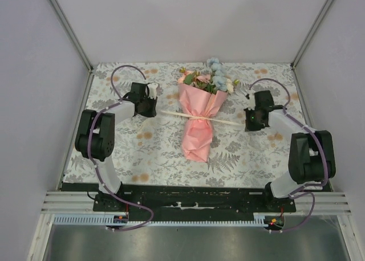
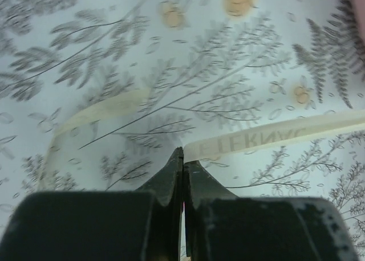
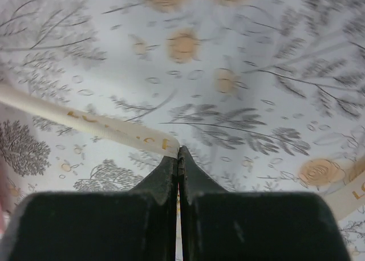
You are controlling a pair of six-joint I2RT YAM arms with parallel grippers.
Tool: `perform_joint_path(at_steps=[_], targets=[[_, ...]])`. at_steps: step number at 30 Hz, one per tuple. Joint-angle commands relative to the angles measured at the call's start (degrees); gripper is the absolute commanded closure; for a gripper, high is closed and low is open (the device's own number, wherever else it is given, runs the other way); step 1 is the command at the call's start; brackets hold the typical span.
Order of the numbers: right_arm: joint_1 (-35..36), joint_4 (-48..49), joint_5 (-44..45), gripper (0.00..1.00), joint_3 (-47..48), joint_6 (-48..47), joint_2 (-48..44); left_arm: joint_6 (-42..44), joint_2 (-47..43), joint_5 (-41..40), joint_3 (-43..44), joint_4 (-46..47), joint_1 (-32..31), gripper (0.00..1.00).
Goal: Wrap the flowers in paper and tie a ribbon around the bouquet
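At mid-table lies one bouquet (image 1: 198,115), its tip toward the arms and its blooms toward the far wall. One sheet of salmon-pink paper (image 1: 197,137) forms the cone, and the flowers (image 1: 211,78), pink, pale blue and white among green leaves, fan out of its top. One cream ribbon (image 1: 171,113) crosses the cone's waist and runs out flat to both sides over the fern-printed tablecloth (image 1: 142,153).

Two grippers, one at each end! The left gripper (image 2: 182,155) has its jaws pressed together on the ribbon (image 2: 274,137), with a slack loop of it lying to the side. The right gripper (image 3: 179,153) is clamped just as tight on the ribbon (image 3: 91,123), gold lettering showing along the strand. Both sit low over the cloth, well apart, the bouquet between them.
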Motion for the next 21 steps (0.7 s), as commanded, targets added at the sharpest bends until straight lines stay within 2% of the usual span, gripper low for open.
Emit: perform_joint_path(at_steps=[1,4,6,11,13,18,21], targets=[[-17.6,-4.1,4.4,1.0,-2.6,4.9,-2.0,-8.2,0.5,-9.4,2.3,-0.3,12.2,0.98],[-24.7,-6.1,4.4,1.0,-1.1,5.3,-1.0,-6.5,2.6,-9.7,5.1,-3.5,18.3,0.98],[-28.6,-7.6,4.5,1.0,-0.1,6.2,-1.0,-3.0,2.9,-10.8,6.1,-5.0,19.0,0.98],[-35.3,-8.2,2.6,1.0,0.5,7.0,-0.5,-2.9,4.0,-12.5,7.7,-5.7,21.0,0.98],[-34.1,-7.9,0.1,1.0,1.1,6.0,-0.2,-1.2,2.9,-8.4,7.2,-4.7,19.6,0.98],[-24.4,-5.3,-4.1,1.0,1.6,0.1,-2.3,7.4,-2.1,2.9,4.1,-2.7,11.0,0.98],[-19.9,-5.3,-6.3,1.0,3.0,-3.6,-1.3,10.8,-3.8,5.7,2.5,-2.7,7.5,0.98]])
